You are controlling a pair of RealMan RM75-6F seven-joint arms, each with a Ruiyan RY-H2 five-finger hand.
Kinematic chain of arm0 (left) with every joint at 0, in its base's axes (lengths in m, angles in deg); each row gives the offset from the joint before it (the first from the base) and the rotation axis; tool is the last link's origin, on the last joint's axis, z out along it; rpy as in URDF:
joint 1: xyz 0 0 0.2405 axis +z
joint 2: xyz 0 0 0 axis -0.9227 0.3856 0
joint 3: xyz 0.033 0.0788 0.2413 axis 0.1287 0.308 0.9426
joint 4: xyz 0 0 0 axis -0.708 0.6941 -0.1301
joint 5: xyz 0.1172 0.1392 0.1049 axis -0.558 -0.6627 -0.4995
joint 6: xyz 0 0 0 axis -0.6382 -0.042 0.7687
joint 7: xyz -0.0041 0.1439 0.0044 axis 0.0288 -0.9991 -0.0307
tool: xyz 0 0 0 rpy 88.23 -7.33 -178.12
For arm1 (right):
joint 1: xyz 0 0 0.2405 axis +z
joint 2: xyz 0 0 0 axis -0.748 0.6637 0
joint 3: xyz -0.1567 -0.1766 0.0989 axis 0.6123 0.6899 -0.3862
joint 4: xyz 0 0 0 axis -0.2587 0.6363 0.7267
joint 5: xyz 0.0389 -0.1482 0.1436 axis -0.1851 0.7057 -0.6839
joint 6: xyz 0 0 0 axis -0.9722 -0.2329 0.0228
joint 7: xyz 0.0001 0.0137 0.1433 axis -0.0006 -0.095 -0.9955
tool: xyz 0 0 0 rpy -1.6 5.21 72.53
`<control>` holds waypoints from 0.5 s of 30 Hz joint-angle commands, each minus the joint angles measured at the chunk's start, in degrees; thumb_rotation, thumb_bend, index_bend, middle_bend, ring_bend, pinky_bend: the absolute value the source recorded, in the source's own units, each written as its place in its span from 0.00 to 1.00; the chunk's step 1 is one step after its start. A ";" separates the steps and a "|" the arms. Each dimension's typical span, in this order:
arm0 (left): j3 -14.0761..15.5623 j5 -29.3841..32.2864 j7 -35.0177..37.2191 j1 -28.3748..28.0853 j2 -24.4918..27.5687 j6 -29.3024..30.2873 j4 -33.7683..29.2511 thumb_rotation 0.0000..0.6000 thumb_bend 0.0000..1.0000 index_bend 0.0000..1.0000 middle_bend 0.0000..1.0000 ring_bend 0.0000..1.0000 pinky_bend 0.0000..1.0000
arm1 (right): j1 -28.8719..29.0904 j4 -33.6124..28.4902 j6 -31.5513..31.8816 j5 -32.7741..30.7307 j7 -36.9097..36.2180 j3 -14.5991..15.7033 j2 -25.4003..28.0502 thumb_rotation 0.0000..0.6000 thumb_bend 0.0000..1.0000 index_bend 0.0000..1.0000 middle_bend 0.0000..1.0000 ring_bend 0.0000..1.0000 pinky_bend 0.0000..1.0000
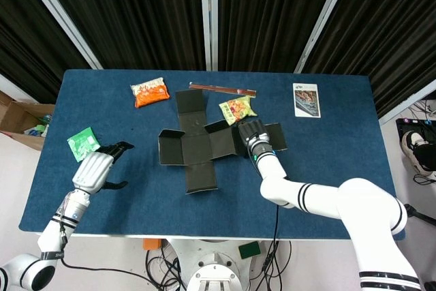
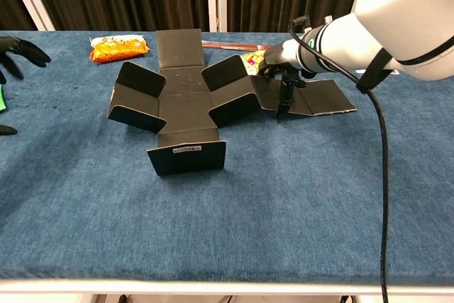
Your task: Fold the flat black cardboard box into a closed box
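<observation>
So you are early: the black cardboard box (image 1: pixel 204 144) lies mid-table on the blue table (image 1: pixel 327 182), still a cross, side flaps only half raised, long lid panel flat. Your right hand (image 1: pixel 251 133) closes around that panel at the box's right side. Your left hand (image 1: pixel 95 167), well left of the box, hangs spread and empty. All walls and the closing remain.

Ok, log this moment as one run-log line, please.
stage: box unfolded | black cardboard box: flat, side flaps raised | right hand: fingers on right panel | left hand: open, clear of box
</observation>
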 commanded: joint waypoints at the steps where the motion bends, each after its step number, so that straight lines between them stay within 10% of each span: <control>1: -0.55 3.25 -8.22 -2.15 -3.19 -3.78 4.86 1.00 0.00 0.01 0.00 0.46 0.67 | -0.19 -1.37 1.21 1.49 -0.39 0.19 0.71 1.00 0.29 0.46 0.32 0.79 1.00; 15: -5.68 7.82 -9.84 -6.09 -14.28 -4.82 16.00 1.00 0.00 0.00 0.00 0.47 0.80 | -0.62 -2.45 2.39 4.30 -1.33 0.29 0.31 1.00 0.29 0.46 0.32 0.79 1.00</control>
